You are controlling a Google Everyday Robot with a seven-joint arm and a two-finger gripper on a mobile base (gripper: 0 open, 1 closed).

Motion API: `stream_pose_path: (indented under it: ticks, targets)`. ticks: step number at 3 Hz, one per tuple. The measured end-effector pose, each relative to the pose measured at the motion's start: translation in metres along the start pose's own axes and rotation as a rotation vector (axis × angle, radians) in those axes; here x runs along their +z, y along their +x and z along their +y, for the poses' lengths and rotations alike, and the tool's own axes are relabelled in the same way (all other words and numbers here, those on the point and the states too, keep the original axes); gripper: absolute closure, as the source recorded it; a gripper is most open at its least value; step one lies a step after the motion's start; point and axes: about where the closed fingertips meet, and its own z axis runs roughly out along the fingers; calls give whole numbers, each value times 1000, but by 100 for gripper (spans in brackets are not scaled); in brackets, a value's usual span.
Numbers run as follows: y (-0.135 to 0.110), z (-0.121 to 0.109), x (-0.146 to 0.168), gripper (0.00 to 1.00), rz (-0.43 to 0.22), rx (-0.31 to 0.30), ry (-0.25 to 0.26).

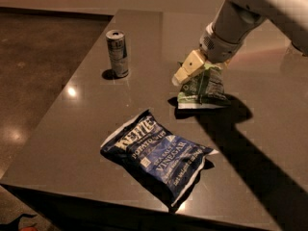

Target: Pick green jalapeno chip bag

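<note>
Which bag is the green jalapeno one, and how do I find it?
On the big dark table, look to the far right, where the robot's gripper reaches down. The green jalapeno chip bag lies right at the gripper. It is small, crinkled and light green, unlike the bigger dark blue bag in front or the can to the left.

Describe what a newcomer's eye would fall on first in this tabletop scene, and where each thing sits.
The white arm reaches in from upper right, its end effector at the top of the green jalapeno chip bag, right of centre on the table. A larger blue Kettle bag lies near the front edge; a can stands back left.
</note>
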Motion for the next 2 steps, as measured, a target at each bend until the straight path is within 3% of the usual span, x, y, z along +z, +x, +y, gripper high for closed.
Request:
stream_pose_path:
  ticks: [2]
  targets:
    - [-7,-3,5,64,-12,9,16]
